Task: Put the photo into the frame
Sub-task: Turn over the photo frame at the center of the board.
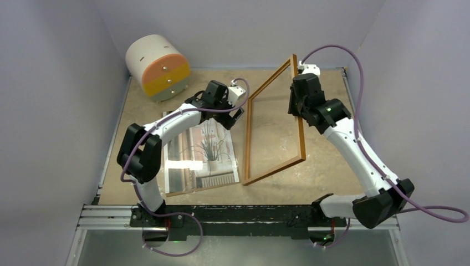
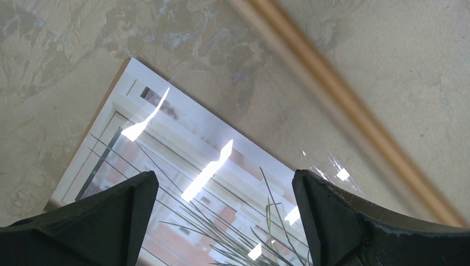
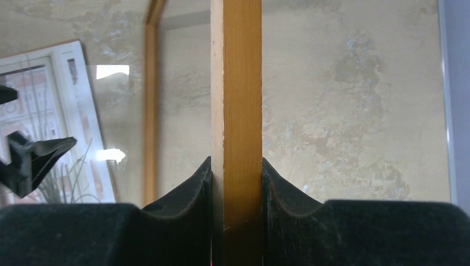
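frame [image 3: 235, 83] rail sits pinched in right tool [image 3: 235, 169], photo [image 2: 183, 149] beneath left tool [image 2: 224, 185].

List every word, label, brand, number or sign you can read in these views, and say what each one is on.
No text can be read in any view.
The photo shows only a plant and a window, with no lettering.
The frame is plain wood and glass, unmarked.
The round drawer unit has no visible label.
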Motion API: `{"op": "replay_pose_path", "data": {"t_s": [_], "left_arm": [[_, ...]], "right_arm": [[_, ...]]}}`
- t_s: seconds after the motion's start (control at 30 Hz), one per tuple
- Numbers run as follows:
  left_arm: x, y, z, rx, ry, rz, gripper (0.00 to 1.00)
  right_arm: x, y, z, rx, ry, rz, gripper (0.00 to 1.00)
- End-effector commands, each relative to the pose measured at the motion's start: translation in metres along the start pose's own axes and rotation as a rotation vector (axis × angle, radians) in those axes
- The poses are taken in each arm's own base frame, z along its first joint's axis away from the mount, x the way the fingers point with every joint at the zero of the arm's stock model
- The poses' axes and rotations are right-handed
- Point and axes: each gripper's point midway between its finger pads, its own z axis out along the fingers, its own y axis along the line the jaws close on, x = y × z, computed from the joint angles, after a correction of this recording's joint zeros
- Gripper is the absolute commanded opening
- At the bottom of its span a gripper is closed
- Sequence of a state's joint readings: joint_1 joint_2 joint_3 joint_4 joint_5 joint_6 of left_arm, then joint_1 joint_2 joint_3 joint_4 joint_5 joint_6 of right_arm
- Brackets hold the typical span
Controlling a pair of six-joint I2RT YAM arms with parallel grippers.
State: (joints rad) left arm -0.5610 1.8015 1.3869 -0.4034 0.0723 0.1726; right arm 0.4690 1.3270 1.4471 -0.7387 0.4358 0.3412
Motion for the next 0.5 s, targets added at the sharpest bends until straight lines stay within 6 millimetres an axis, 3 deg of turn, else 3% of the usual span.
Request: {"op": "replay_pose_path", "data": {"t_s": [0.0, 0.13, 0.47], "left_arm": [[-0.024, 0.012, -0.019, -0.053, -0.09, 0.025, 1.0], [-0.023, 0.013, -0.021, -0.057, -0.089, 0.025, 1.0], [-0.014, 0.023, -0.028, -0.1, -0.071, 0.045, 1.0]], "right_arm": [[0.099, -0.009, 0.055, 0.092, 0.294, -0.16, 0.14], [0.116, -0.018, 0.067, 0.107, 0.347, -0.15, 0.13], [0.126, -0.021, 0.087, 0.151, 0.379, -0.193, 0.1]]}}
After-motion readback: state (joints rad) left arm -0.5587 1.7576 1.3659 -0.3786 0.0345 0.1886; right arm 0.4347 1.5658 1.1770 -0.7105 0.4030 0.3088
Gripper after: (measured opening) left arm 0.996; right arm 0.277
